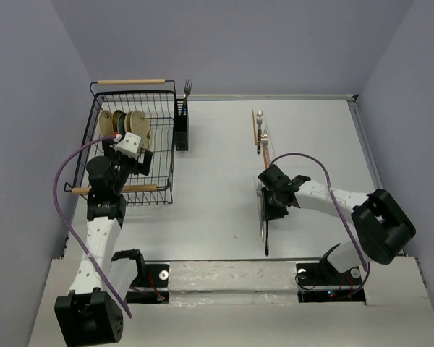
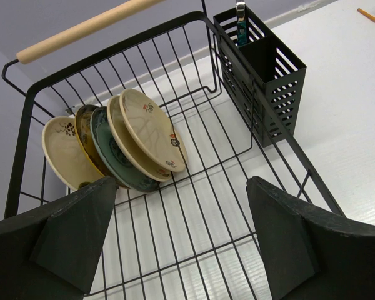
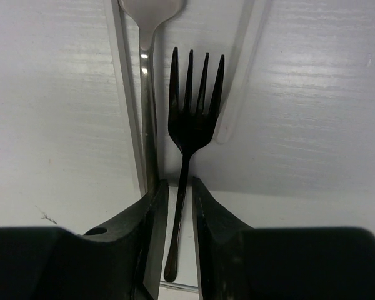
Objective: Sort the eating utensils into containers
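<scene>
Overhead view: a white table [image 1: 202,217] with a black wire dish rack [image 1: 170,144] in the far-left corner and one black slotted caddy [image 1: 181,126] just beside it, a fork [image 1: 188,87] standing upright inside. Loose chopsticks [image 1: 254,129] lie near the far edge, right of centre. The right gripper [image 1: 273,196] sits low over more utensils toward the table's middle. Left wrist view: the left gripper [image 2: 181,194] hangs above the rack, its fingers [image 2: 81,237] spread wide and holding nothing; plates [image 2: 144,137] stand on edge below. Right wrist view: a dark fork [image 3: 190,106] lies flat, tines pointing away, its thin handle running between the fingers [image 3: 150,250]. These are drawn close on either side with slivers of gap showing, so it looks released, not yet pinched. A silver utensil [image 3: 148,125] lies just beside the fork's left. The fork is likely light, stiff and slick. Pinching across the handle near its middle should balance it, but the neighbour could get caught.
</scene>
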Robot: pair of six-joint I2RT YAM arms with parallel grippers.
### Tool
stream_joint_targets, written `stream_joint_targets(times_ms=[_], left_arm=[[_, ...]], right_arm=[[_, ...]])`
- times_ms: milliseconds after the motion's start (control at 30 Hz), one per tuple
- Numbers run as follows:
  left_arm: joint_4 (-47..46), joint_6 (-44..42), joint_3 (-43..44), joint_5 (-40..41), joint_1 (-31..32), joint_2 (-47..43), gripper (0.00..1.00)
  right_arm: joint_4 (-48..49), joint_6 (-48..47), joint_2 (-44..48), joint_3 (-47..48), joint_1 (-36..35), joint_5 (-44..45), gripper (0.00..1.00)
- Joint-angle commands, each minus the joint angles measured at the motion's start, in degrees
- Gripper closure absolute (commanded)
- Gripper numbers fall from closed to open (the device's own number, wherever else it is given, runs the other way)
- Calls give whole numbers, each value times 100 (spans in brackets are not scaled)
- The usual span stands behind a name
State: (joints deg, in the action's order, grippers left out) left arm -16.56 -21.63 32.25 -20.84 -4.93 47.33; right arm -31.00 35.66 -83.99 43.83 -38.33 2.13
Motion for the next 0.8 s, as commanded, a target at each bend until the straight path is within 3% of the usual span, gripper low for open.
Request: stream_joint_targets(times_ms=[0,200,367,533,767], left_arm=[[-322,-34,-52,-96,9,-92,1],[-322,-43,-43,-87,9,-92,1],[-322,-43,-43,-87,18,-75,1],[-322,-43,-52,-87,9,-92,1],[-322,-43,-52,-96,10,-75,1]], right_arm=[[-81,108,-355,2,-87,481,72],[-81,125,-557,20,-140,543,83],[-81,134,-487,2,-140,674,87],[-99,117,-435,55,-140,762,99],[-152,152,83,108,-140,1262,100]])
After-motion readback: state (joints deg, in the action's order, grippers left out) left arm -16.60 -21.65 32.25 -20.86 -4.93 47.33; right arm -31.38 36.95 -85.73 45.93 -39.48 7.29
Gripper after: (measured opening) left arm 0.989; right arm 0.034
